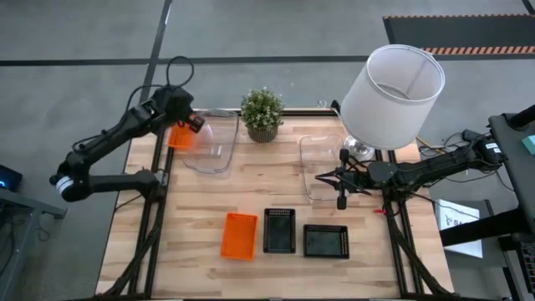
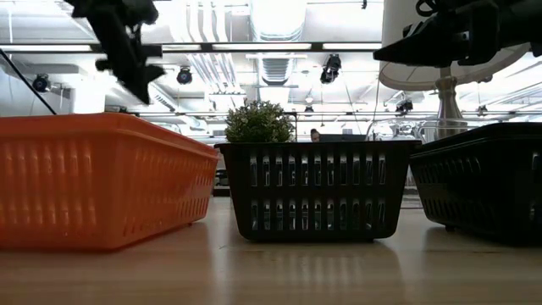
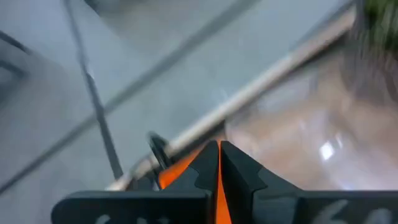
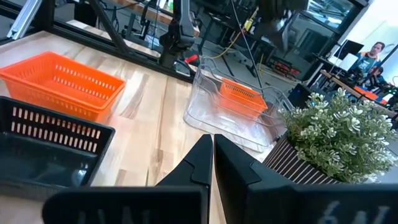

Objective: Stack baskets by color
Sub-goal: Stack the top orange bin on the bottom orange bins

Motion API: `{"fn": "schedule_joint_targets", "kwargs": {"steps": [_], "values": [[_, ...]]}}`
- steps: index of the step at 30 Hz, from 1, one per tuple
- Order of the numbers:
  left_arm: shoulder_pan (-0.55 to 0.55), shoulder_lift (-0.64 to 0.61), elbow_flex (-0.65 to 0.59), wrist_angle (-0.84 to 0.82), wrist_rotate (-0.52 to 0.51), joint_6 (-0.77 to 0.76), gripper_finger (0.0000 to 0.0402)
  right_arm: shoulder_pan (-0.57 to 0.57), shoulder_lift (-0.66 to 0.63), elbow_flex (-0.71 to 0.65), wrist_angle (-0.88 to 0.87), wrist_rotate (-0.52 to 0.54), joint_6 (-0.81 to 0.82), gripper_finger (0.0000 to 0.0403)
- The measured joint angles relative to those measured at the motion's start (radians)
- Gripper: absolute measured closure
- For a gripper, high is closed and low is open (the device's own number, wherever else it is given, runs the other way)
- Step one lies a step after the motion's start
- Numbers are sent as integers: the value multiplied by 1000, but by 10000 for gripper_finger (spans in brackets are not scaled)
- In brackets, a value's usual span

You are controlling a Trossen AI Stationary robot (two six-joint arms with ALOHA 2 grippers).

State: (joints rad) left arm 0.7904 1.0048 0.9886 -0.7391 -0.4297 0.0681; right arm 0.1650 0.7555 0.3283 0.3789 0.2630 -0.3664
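Note:
My left gripper (image 1: 191,123) is at the table's far left, shut on nothing, above a small red-orange basket (image 1: 180,136) that rests at the left end of a clear basket (image 1: 213,142). The right wrist view shows that orange basket (image 4: 239,96) low by the clear one (image 4: 211,118). Another orange basket (image 1: 239,235) and two black baskets (image 1: 279,230) (image 1: 326,241) rest on their bottoms near the front edge. My right gripper (image 1: 334,178) hangs shut in the air by a second clear basket (image 1: 316,163) and touches nothing. My left gripper has nothing between its two fingers and is in the air apart from the orange basket. The fingers slant downward. The basket (image 3: 180,173) is not lifted and rests well below the fingers; whether it touches the clear basket I cannot tell.
A potted green plant (image 1: 262,113) stands at the far middle between the two clear baskets. A white-shaded lamp (image 1: 393,96) rises at the far right, above my right arm. Bare wood lies in the table's middle and along its left side.

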Motion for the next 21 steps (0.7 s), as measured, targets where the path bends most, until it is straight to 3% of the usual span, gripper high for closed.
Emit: {"fn": "schedule_joint_targets", "kwargs": {"steps": [3,7,13,21], "values": [[80,43,0,-112,113,80,402,0,0,0,0,0,2,394],[131,101,0,-279,115,116,402,0,0,0,-5,0,30,394],[138,159,-18,-424,233,276,398,0,0,0,-7,0,30,394],[141,168,-67,-428,232,341,319,0,0,0,-8,0,42,394]]}}
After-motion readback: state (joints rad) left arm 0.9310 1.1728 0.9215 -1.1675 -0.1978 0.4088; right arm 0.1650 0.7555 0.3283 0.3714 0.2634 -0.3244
